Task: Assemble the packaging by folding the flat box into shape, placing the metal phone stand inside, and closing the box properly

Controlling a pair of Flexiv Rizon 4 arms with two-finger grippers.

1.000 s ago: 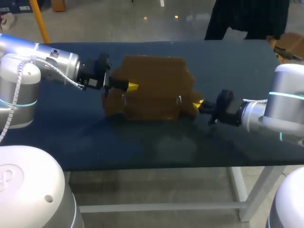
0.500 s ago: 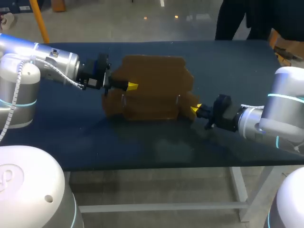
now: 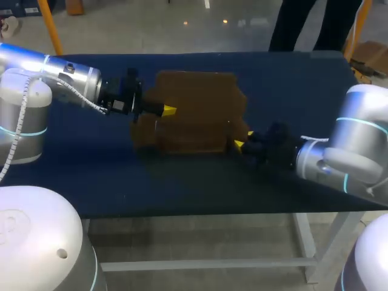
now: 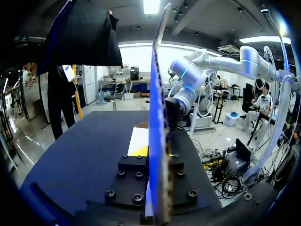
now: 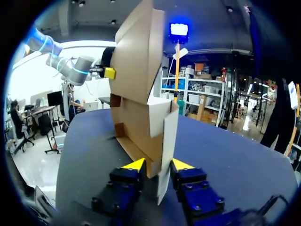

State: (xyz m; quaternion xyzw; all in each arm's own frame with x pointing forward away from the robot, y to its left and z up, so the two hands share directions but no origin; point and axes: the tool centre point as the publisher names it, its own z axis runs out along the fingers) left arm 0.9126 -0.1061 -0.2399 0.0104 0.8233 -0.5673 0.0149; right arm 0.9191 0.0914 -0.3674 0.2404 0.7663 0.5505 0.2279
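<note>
Upright, half-folded box (image 3: 194, 112) at mid-table, blocking the straight line between left gripper (image 3: 166, 111) and right gripper (image 3: 243, 140), which flank it on opposite sides. Bare table (image 3: 182, 182) gives open passage along the near edge and behind the box.

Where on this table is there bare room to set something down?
Free: the near strip of the table in front of the box, and the far strip behind it. Crowded: the middle, where the left gripper and right gripper flank the box.
</note>
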